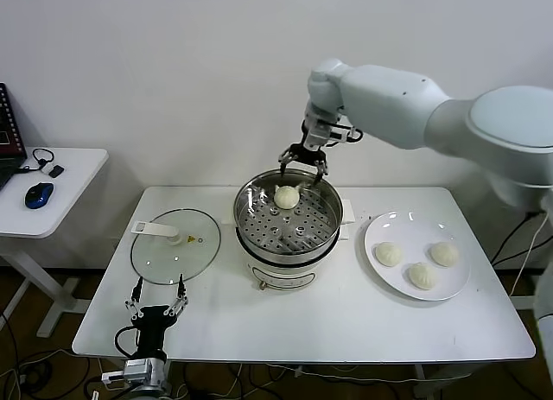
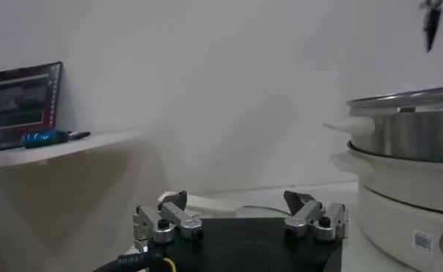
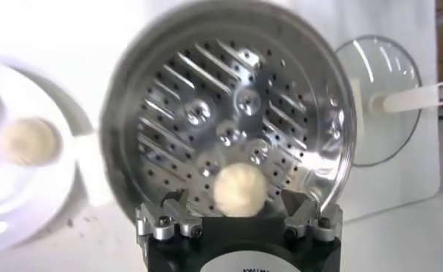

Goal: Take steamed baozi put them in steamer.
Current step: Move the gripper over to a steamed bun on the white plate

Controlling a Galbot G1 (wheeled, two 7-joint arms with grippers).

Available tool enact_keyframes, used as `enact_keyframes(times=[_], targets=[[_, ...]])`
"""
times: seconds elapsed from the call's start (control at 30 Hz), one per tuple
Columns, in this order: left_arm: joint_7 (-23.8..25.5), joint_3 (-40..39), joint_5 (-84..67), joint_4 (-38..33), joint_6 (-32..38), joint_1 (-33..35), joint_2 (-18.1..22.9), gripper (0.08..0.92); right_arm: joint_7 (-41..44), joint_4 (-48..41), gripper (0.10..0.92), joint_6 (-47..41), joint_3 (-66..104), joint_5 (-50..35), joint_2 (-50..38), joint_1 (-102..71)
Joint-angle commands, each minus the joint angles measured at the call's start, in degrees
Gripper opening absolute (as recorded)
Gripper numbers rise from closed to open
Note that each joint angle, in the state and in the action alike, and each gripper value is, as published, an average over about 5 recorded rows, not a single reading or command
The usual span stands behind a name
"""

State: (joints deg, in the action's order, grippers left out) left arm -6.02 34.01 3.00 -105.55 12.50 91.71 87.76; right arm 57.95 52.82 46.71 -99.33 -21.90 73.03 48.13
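Over the far rim of the steamer (image 1: 289,217), centre of the white table (image 1: 346,322), my right gripper (image 1: 303,168) hangs with fingers spread wide, gripping nothing. One steamed baozi (image 1: 287,195) sits on the perforated floor at the far side of the basket, just below my fingertips and apart from them; right wrist view shows the bun (image 3: 240,190) between the two pads, no contact. Three more baozi (image 1: 421,263) lie on the white plate (image 1: 378,231) right of the steamer, close together. My left gripper (image 1: 158,302) is held above the near left table edge, fingers open, holding nothing. Glass lid (image 1: 175,245) lies flat on the table left of the steamer, just beyond my left gripper.
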Motion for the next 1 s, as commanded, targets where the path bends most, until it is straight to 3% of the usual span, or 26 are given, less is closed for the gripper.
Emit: enact_keyframes(times=[0.03, 0.23, 0.4, 0.67, 1.0], targets=[[-0.2, -0.5, -0.1, -0.4, 0.4, 0.3, -0.1, 0.823, -4.1, 17.1, 0.823, -39.2, -15.4, -18.8, -13.1, 11.8], [-0.2, -1.4, 0.1, -0.2, 0.4, 0.0, 0.0, 0.823, -9.0, 23.5, 0.823, -55.2, -19.2, -25.0, -18.9, 13.9], [-0.2, -1.5, 0.1, 0.2, 0.5, -0.2, 0.0, 0.823, -11.0, 28.5, 0.823, -62.4, -22.1, -27.3, -21.9, 14.8], [-0.2, -1.4, -0.1, 0.7, 0.7, -0.5, -0.1, 0.823, -9.6, 30.0, 0.823, -63.6, -24.5, -27.0, -24.7, 11.6], [-0.1, -1.1, -0.2, 1.5, 0.6, -0.6, -0.2, 0.823, -7.8, 15.9, 0.823, -60.4, -12.8, -19.9, -25.0, -4.6]])
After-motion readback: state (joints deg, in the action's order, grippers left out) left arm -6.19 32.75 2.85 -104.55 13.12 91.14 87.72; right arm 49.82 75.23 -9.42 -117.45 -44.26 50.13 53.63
